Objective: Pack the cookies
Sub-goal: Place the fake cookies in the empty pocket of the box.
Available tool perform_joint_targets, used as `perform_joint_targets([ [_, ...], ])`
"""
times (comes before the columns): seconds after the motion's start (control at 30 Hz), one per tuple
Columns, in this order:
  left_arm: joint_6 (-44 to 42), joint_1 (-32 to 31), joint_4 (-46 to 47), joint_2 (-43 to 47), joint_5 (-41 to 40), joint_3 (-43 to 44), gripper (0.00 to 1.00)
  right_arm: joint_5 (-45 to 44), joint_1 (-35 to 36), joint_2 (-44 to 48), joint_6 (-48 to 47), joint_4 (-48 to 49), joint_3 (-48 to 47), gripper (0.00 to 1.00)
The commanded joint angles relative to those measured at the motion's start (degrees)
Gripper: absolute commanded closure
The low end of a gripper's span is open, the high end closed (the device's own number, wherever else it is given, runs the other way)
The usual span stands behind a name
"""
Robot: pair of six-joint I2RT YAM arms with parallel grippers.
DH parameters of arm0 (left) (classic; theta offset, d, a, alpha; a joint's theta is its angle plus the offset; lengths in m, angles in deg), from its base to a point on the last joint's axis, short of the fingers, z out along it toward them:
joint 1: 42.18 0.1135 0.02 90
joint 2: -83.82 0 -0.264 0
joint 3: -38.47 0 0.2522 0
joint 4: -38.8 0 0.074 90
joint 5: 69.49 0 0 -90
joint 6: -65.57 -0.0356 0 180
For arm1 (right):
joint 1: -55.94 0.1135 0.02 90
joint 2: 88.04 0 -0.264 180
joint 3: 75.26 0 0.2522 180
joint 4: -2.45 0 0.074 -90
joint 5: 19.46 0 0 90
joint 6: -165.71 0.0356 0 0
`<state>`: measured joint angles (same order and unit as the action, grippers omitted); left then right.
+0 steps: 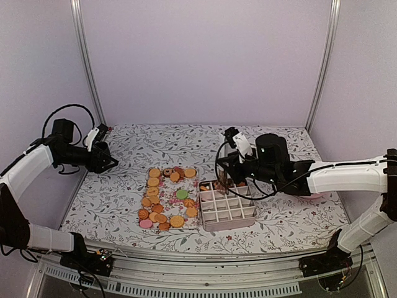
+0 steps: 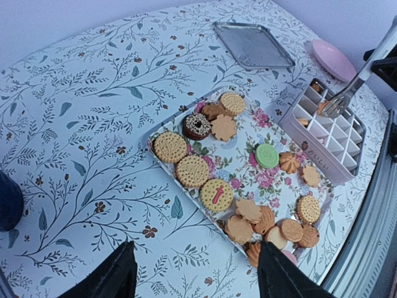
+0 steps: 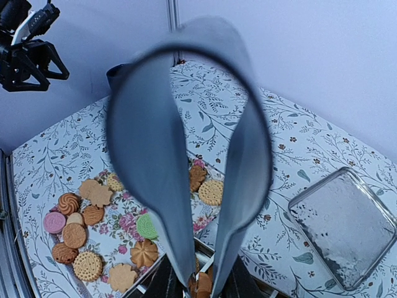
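Right gripper [image 3: 200,282] clamped on tongs [image 3: 149,161], tips in divided box's [image 1: 231,226] 12 o'clock row; few cookies [image 1: 160,208] packed, most lie on floral tray [image 2: 245,148] at box's 9 o'clock; left gripper [image 2: 195,268] spread apart, idle.

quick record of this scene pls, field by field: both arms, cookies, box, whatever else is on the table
left gripper: open, empty, raised left of the trays
right gripper: shut on tongs
tongs tip: down in a far cell of the box, at a cookie
cookies: most on the floral tray, a few in the box's far cells
box: divided, right of the floral tray, most cells empty
pink plate: right of the box
metal tray: flat on the table's far side
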<state>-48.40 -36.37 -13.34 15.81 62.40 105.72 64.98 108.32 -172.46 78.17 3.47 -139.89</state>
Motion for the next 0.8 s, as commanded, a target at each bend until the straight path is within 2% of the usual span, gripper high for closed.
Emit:
perform_joint_targets([
  [0.0, 0.3, 0.3, 0.8, -0.4, 0.4, 0.9, 0.33, -1.4, -0.6, 2.7, 0.6, 0.8, 0.7, 1.0],
  [0.27, 0.0, 0.3, 0.7, 0.1, -0.2, 0.7, 0.33, 1.8, -0.7, 1.9, 0.6, 0.4, 0.2, 0.98],
  [0.4, 0.1, 0.3, 0.7, -0.1, 0.2, 0.7, 0.33, 2.5, -0.6, 1.2, 1.0, -0.3, 0.1, 0.89],
  [0.6, 0.1, 0.3, 0.7, -0.2, 0.0, 0.7, 0.33, 1.6, -0.6, 1.3, 1.4, -0.4, 0.0, 0.68],
  [0.77, 0.1, 0.3, 0.7, -0.1, -0.1, 0.6, 0.33, 1.0, -0.6, 1.1, 1.1, -0.4, -0.5, 0.62],
])
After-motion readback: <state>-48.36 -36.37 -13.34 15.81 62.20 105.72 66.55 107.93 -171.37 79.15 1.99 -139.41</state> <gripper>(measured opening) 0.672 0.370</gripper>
